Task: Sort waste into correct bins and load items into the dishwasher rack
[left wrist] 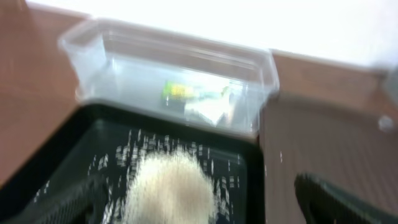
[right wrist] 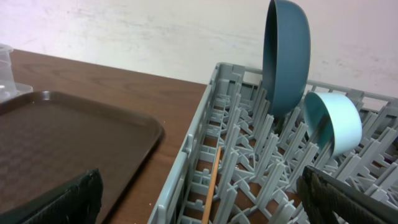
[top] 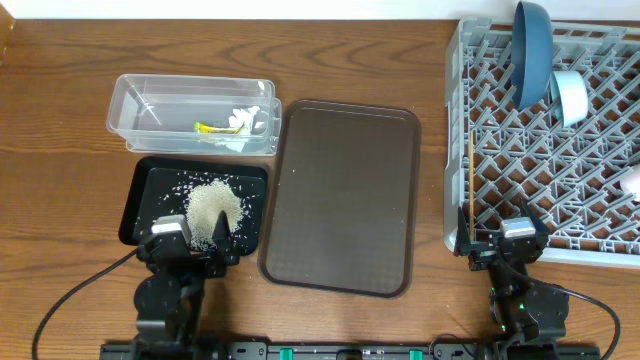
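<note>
Along the right edge of the table, the grey rack (top: 560, 150) holds a dark blue dish (right wrist: 286, 56) standing on edge at its far end, with a pale blue bowl (right wrist: 333, 121) tilted just beside it. Another pale shape (top: 632, 181) is cut off by the overhead frame, too little to identify. A thin wooden stick (top: 470, 170) lies along the rack's left side. The right gripper (top: 503, 240) hovers at the rack's near corner, fingers spread wide and empty. The left gripper (top: 193, 238), likewise spread, hangs over the black tray (top: 145, 205) of rice (top: 212, 207). The left wrist view is blurred. A yellow-green wrapper (top: 207, 127) and a white tissue (top: 243, 118) lie in the clear tub (top: 130, 105). A brown tray (top: 345, 195) lies between the tub and the rack.
</note>
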